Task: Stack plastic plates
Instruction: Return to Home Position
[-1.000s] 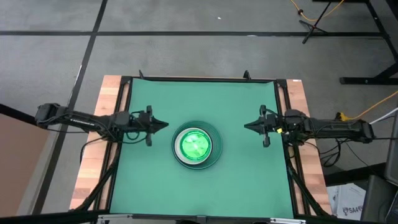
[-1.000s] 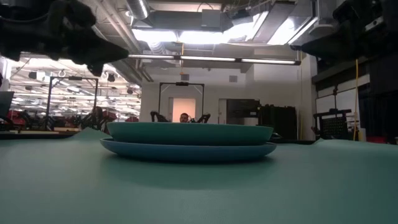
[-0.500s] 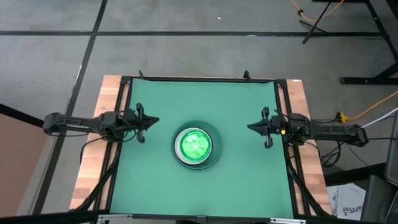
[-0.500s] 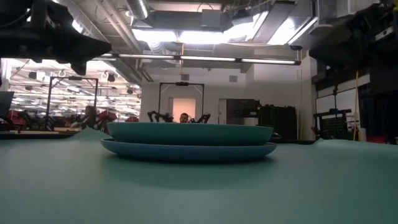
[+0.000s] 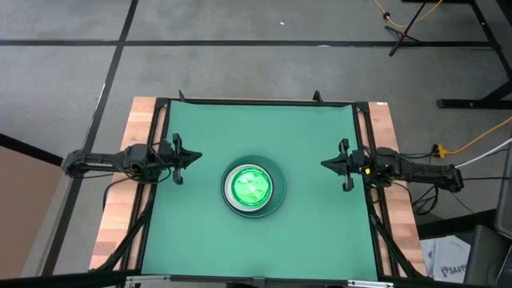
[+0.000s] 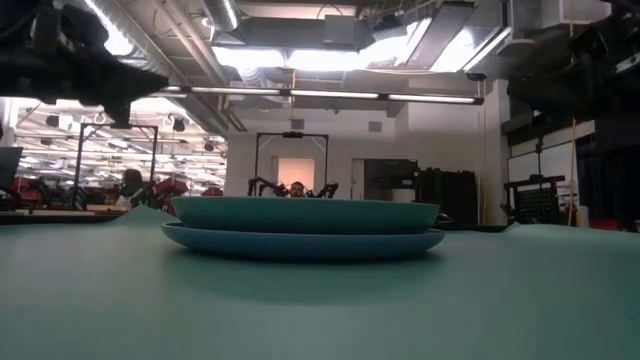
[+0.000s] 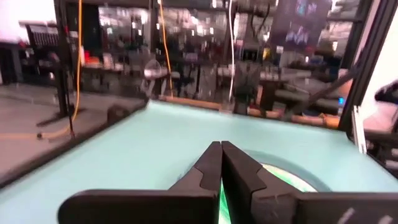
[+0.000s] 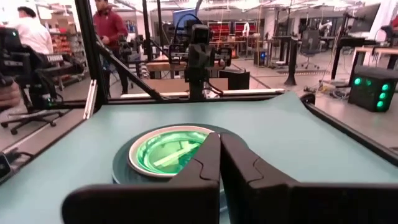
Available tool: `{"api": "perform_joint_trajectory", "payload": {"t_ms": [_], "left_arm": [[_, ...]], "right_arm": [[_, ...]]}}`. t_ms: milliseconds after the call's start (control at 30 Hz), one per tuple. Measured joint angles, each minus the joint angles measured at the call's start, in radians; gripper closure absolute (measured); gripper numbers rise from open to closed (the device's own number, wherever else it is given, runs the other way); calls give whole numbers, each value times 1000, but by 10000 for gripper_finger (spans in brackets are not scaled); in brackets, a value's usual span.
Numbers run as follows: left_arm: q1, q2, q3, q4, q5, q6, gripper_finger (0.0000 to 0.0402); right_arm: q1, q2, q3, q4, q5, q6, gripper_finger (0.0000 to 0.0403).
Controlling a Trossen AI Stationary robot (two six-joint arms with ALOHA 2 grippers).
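Your stack of plates (image 5: 253,187) is sitting at the middle of the worktop (image 5: 118,216), on the green mat (image 5: 264,128) that is covering it. From above, a small green plate (image 5: 253,184) is glowing on top, inside a pale rim and then the dark green plate (image 5: 278,176). From worktop height, that dark green plate (image 6: 305,213) is resting on the blue plate (image 6: 300,243), both edge-on and level. The plates between them are hiding inside the rims.

The left fingers (image 5: 190,158) are hovering just inside the left edge of the worktop, about halfway along it, pointing at the stack and well apart from it. In the left wrist view they (image 7: 211,163) are pressing together with nothing between them.

The right fingers (image 5: 330,165) are hovering just inside the right edge, facing the stack from the other side, also well apart from it. In the right wrist view they (image 8: 210,155) are lying flat against each other, holding nothing.

A person in a red top (image 8: 111,25) is standing in the room beyond the worktop.
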Motion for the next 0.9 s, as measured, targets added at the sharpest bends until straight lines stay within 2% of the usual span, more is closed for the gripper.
{"api": "perform_joint_trajectory", "payload": {"t_ms": [433, 600, 733, 900], "left_arm": [[-2, 3, 0, -16, 26, 24, 397], [-2, 24, 0, -17, 21, 42, 397], [-2, 24, 0, -17, 22, 33, 397], [-2, 24, 0, -16, 16, 129, 397]], "right_arm": [[0, 0, 0, -3, -14, -14, 402], [0, 1, 0, -15, 58, -15, 402], [0, 2, 0, -15, 69, -15, 402], [0, 2, 0, -15, 69, -15, 402]]}}
